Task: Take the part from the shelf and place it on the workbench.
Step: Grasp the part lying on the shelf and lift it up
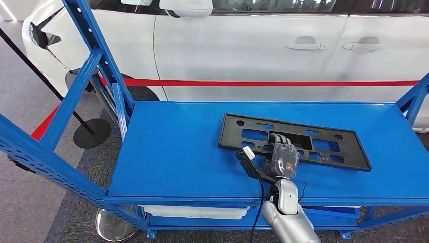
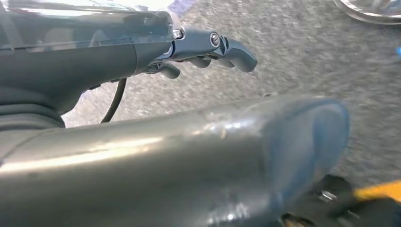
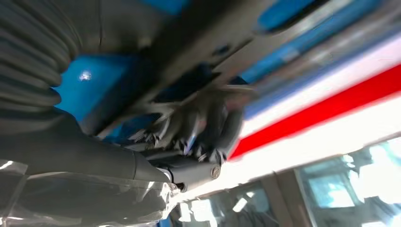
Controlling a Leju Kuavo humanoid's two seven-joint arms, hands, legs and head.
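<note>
A flat black plastic part [image 1: 324, 132] with several cut-outs lies on the blue shelf board [image 1: 177, 152], right of its middle. My right hand [image 1: 284, 158] comes in over the board's front edge and lies on the part's near edge, fingers curled into one of the cut-outs. In the blurred right wrist view the dark fingers [image 3: 208, 120] wrap around a bar of the part [image 3: 198, 33]. My left hand [image 2: 208, 49] hangs over grey carpet and holds nothing, its fingers loosely apart.
Blue shelf posts [image 1: 98, 55] slant up at the left, with another post [image 1: 415, 96] at the right end. A white car [image 1: 253, 45] stands behind a red barrier tape [image 1: 263, 83]. A stanchion base [image 1: 91, 133] sits on the floor at left. A white bin [image 1: 195, 211] sits under the board.
</note>
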